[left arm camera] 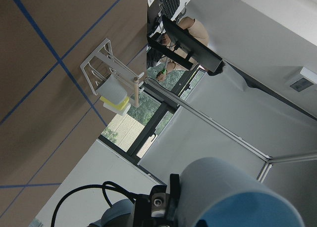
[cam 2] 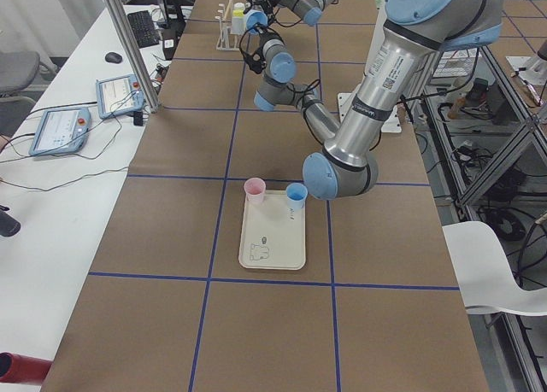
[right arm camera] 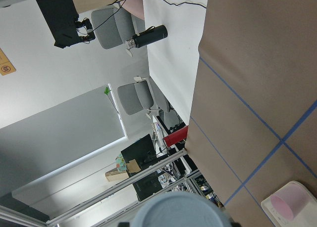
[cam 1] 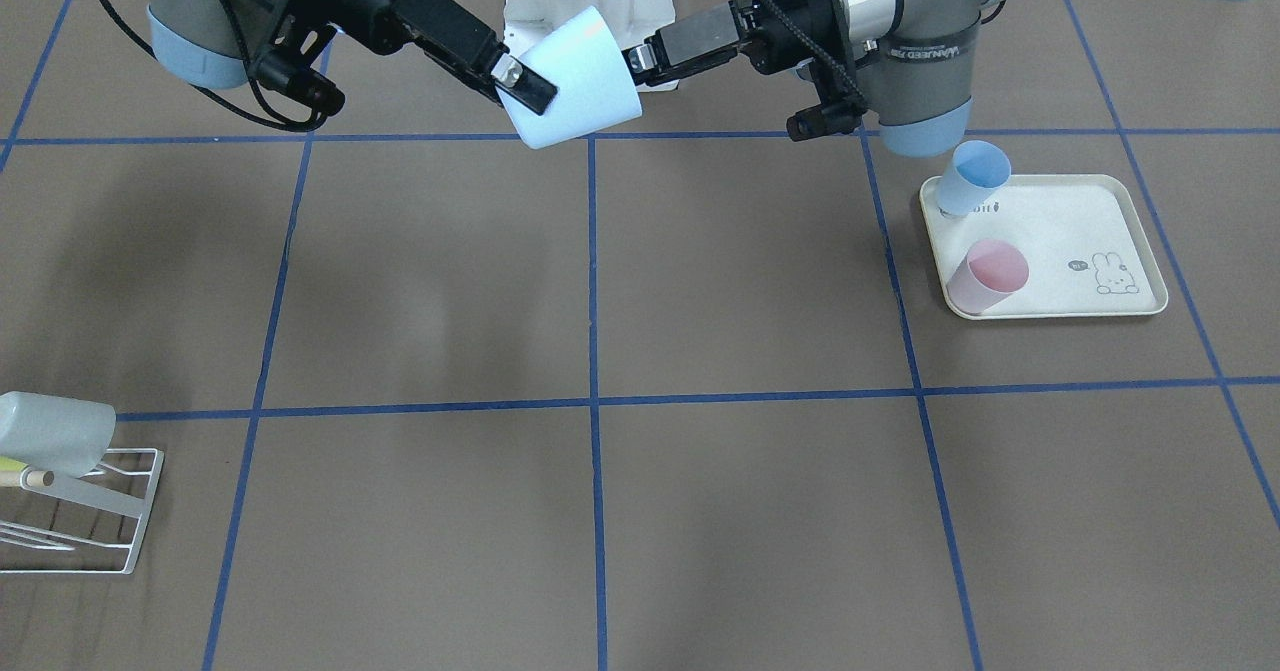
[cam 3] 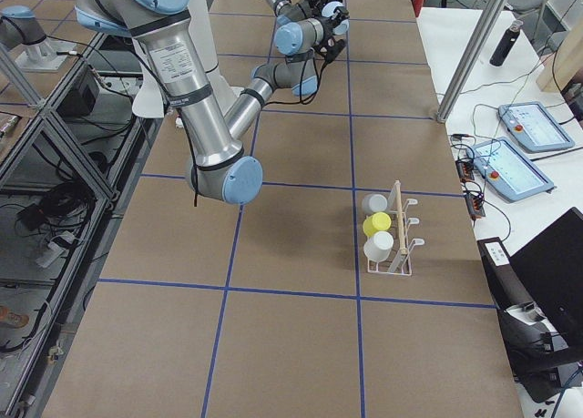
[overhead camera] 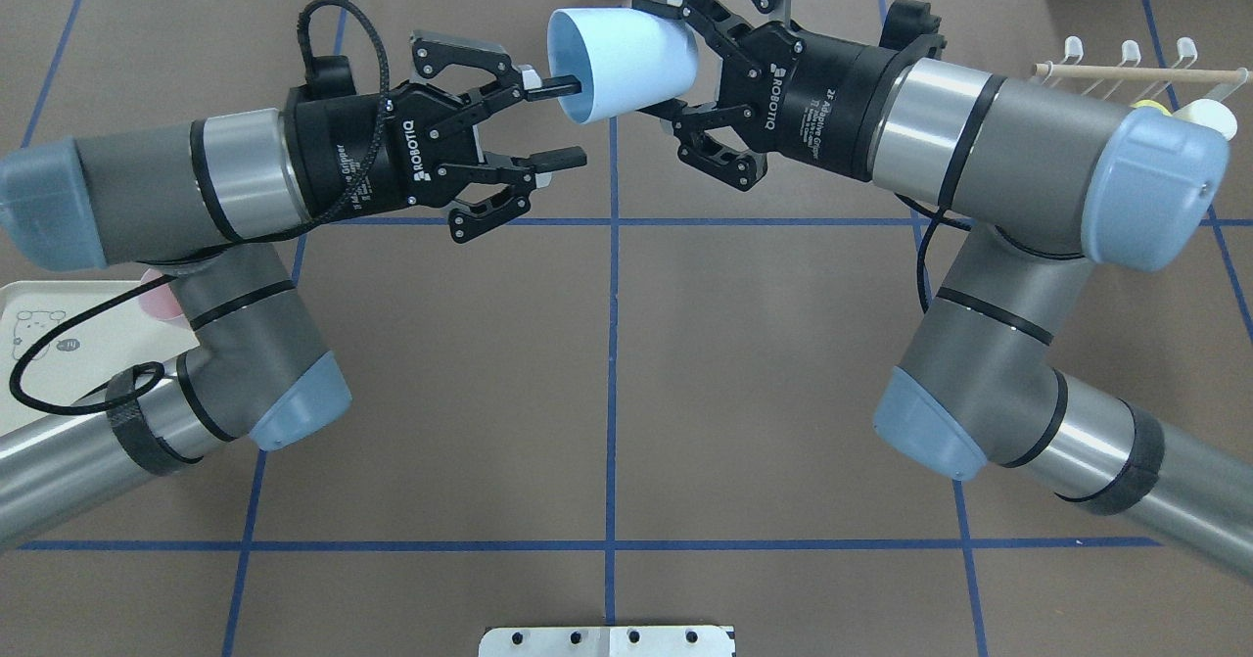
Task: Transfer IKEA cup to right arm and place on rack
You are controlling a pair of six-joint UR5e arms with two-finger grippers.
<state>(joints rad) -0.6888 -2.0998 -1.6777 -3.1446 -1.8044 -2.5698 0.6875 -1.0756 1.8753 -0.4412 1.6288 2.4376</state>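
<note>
The IKEA cup [overhead camera: 626, 65] is pale blue and hangs on its side in mid-air above the far middle of the table, mouth towards my left arm. My right gripper [overhead camera: 682, 60] is shut on the IKEA cup's base end. My left gripper [overhead camera: 563, 120] stands open at the cup's mouth: one finger [overhead camera: 553, 82] reaches into the opening, the other lies below the rim, apart from it. In the front-facing view the cup [cam 1: 580, 76] sits between the right gripper [cam 1: 522, 86] and the left gripper [cam 1: 642, 61]. The white wire rack [overhead camera: 1126, 71] stands at the far right.
The rack [cam 3: 392, 240] bears a grey, a yellow and a white cup on its prongs. A cream rabbit-print tray [cam 1: 1100, 191] on my left side holds a blue cup [cam 1: 970, 179] and a pink cup [cam 1: 990, 276]. Operator desks with tablets [cam 3: 524, 154] lie beyond the table.
</note>
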